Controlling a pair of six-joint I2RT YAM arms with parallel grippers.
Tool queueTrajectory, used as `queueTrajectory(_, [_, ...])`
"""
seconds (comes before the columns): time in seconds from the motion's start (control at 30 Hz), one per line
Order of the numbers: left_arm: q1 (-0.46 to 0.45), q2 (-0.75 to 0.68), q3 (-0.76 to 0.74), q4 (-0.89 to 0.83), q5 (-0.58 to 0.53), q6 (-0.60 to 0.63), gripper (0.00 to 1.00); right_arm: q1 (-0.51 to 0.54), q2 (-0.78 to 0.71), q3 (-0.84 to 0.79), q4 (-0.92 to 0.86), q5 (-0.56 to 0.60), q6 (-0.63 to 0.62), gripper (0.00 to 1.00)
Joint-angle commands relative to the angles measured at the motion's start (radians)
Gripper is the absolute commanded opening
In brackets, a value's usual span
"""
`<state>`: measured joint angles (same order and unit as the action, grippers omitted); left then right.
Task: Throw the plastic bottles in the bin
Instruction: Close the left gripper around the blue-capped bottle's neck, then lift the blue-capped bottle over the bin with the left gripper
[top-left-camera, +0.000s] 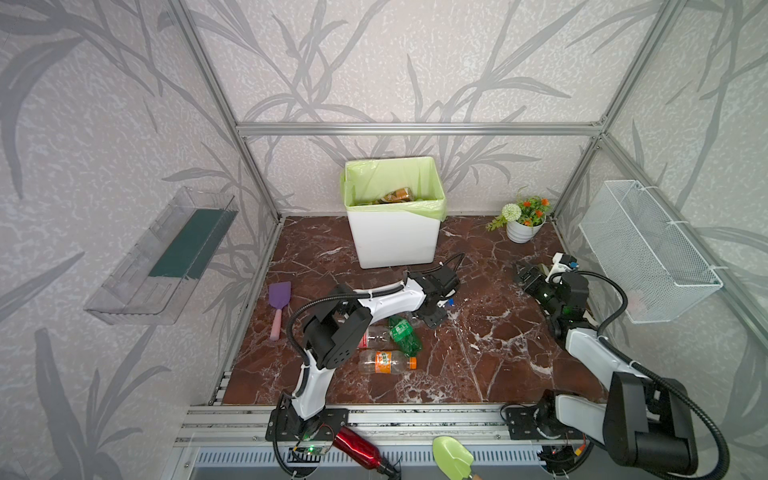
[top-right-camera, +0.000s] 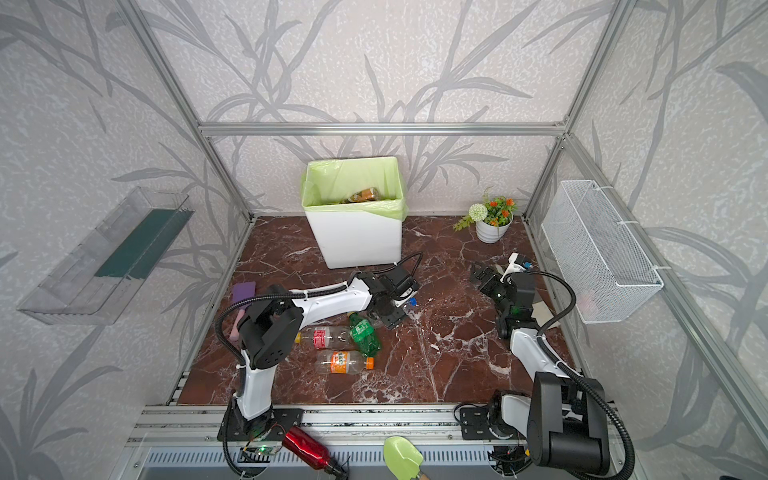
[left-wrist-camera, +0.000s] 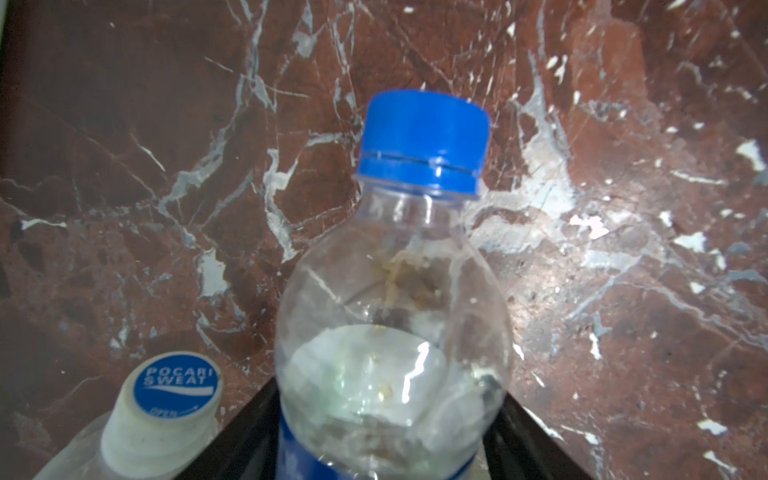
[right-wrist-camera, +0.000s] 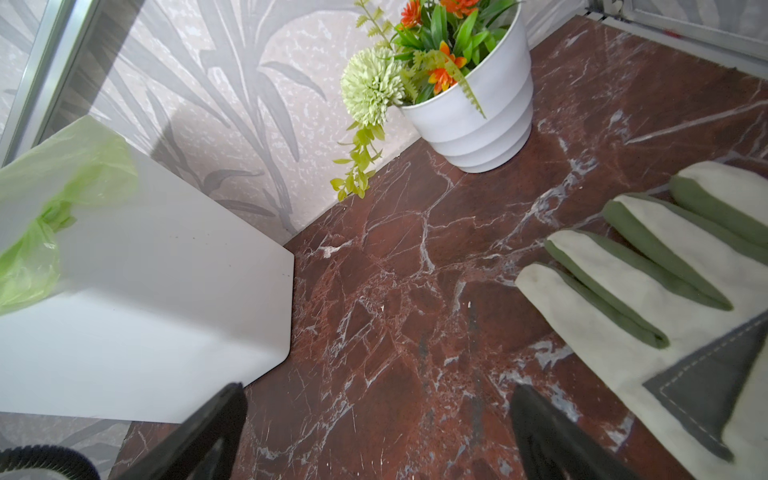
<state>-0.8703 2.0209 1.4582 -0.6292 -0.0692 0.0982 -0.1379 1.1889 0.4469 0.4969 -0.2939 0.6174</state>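
- In both top views the bin stands at twelve o'clock on the marble floor, against the back wall. Either arm can probably reach its mouth there. A brown bottle already lies inside on top of others.
- In the same views your left gripper sits low near the floor's centre, over a blue-capped bottle. Toward seven o'clock a green bottle touches a red-labelled bottle. An orange-labelled bottle lies just beside them.
- Your right gripper hangs at two o'clock, well apart from that cluster. It is likely parked there to keep the left arm's way to the bin free.
- Left wrist view: the black jaws stand on either side of the blue-capped bottle's body, below its shoulder, with the cap pointing away from the wrist. That is a sensible place, since the round body gives more to bite on than the neck.
- The jaws sit close to the plastic, but you cannot tell whether they press it. A white-capped bottle lies just beside one jaw, so mind it is not nipped.
- Right wrist view: the jaws are spread wide over bare floor and hold nothing. The bin's corner, a flower pot and a glove surround that spot.
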Motion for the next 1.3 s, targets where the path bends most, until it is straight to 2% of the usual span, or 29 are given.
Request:
queueTrajectory(0.0, [-0.002, 0.014, 0.040, -0.032, 0.002, 0.035, 0.67, -0.009, -0.019, -0.011, 0.021, -0.017, 0.005, 0.99])
queueTrajectory(0.3, [-0.003, 0.017, 0.085, -0.029, -0.011, 0.053, 0.51, -0.021, -0.029, -0.019, 0.024, -0.028, 0.009, 0.99])
queueTrajectory(0.43, [-0.001, -0.023, 0.113, -0.011, 0.004, 0.051, 0.49, -0.029, -0.037, -0.020, 0.022, -0.032, 0.011, 0.99])
queueTrajectory(0.53, [-0.001, -0.116, 0.087, 0.060, 0.027, 0.035, 0.49, -0.038, -0.045, -0.022, 0.016, -0.034, 0.010, 0.99])
queueTrajectory(0.63, [-0.001, -0.257, 0.032, 0.170, -0.028, 0.023, 0.44, -0.049, -0.054, -0.024, 0.014, -0.039, 0.006, 0.99])
queueTrajectory(0.77, [0.018, -0.470, -0.030, 0.356, -0.094, 0.113, 0.43, -0.063, -0.057, -0.023, 0.005, -0.047, -0.001, 0.99])
queueTrajectory(0.9, [0.093, -0.601, 0.094, 0.396, -0.124, 0.176, 0.43, -0.066, -0.057, -0.030, 0.015, -0.056, 0.005, 0.99])
queueTrajectory(1.03, [0.172, -0.662, 0.213, 0.531, -0.119, 0.226, 0.48, -0.066, -0.065, -0.030, 0.022, -0.070, 0.011, 0.99])
queueTrajectory(1.17, [0.276, -0.561, 0.397, 0.482, -0.081, 0.159, 0.48, -0.066, -0.086, -0.025, 0.020, -0.086, 0.012, 0.99])
queueTrajectory(1.27, [0.378, -0.371, 0.563, 0.284, -0.011, 0.001, 0.48, -0.066, -0.098, -0.024, 0.012, -0.086, 0.011, 0.99])
